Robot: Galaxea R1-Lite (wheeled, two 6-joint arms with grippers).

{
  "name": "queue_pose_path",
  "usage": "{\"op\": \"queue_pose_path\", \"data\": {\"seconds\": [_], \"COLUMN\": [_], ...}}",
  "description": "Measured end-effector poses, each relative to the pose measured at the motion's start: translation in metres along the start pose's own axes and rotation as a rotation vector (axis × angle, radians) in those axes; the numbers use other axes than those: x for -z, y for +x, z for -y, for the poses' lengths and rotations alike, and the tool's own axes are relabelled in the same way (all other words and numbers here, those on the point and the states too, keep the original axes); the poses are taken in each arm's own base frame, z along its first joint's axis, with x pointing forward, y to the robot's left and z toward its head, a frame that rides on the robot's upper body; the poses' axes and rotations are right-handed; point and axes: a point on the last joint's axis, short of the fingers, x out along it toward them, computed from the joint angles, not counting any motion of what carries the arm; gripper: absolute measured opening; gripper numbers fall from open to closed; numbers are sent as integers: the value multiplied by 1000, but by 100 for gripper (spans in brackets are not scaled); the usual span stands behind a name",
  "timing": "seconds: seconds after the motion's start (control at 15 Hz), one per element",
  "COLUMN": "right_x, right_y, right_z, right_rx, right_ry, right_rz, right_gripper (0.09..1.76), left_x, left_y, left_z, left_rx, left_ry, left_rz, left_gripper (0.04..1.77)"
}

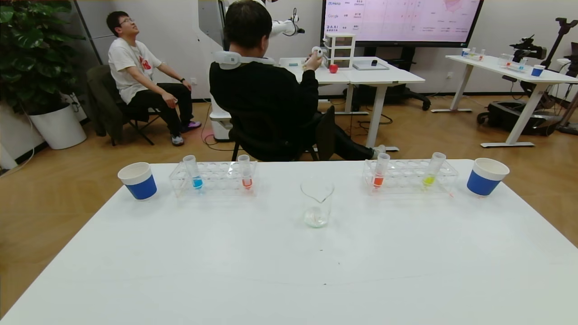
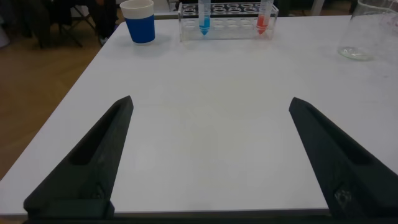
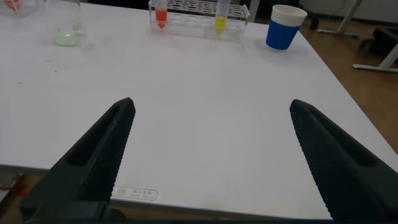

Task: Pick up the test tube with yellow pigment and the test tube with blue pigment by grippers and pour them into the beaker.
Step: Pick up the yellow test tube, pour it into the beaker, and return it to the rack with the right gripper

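Observation:
The blue-pigment tube (image 1: 197, 177) stands in the left clear rack (image 1: 212, 178); it also shows in the left wrist view (image 2: 203, 17). The yellow-pigment tube (image 1: 430, 174) stands in the right clear rack (image 1: 408, 177); it also shows in the right wrist view (image 3: 220, 17). The clear beaker (image 1: 317, 203) stands between the racks, a little nearer to me, and shows in both wrist views (image 2: 367, 34) (image 3: 67, 25). My left gripper (image 2: 211, 106) and right gripper (image 3: 211, 107) are open and empty over the table's near part, far from the tubes. Neither gripper shows in the head view.
Each rack also holds an orange-red tube (image 1: 246, 176) (image 1: 379, 174). A blue-and-white paper cup (image 1: 137, 180) stands at the far left, another (image 1: 485, 176) at the far right. The white table (image 1: 289, 262) stretches toward me. Two people sit beyond the table's far edge.

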Motion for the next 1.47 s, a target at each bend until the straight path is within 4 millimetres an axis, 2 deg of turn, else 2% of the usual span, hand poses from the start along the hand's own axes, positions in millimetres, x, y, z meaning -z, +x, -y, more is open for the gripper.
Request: {"op": "queue_pose_path", "data": {"seconds": [0.2,0.4,0.6,0.73,0.93,1.2,1.33,1.47], "right_x": [-3,-21,-55,-83,-122,-161,-171,-169], "right_y": [0,-5,-1,11,46,115,156,196], "right_z": [0,2,4,6,10,15,17,19], "right_rx": [16,24,19,13,10,24,31,30], "right_ry": [2,1,2,4,6,7,7,7], "right_rz": [18,65,87,98,120,144,145,123], "right_gripper": [174,174,174,174,174,174,174,174], "left_x": [0,0,0,0,0,0,0,0], "left_y": [0,0,0,0,0,0,0,0], "left_z": [0,0,0,0,0,0,0,0], "left_rx": [0,0,0,0,0,0,0,0], "left_ry": [0,0,0,0,0,0,0,0], "left_rz": [0,0,0,0,0,0,0,0], "left_gripper": [175,175,175,175,175,175,175,175]}}
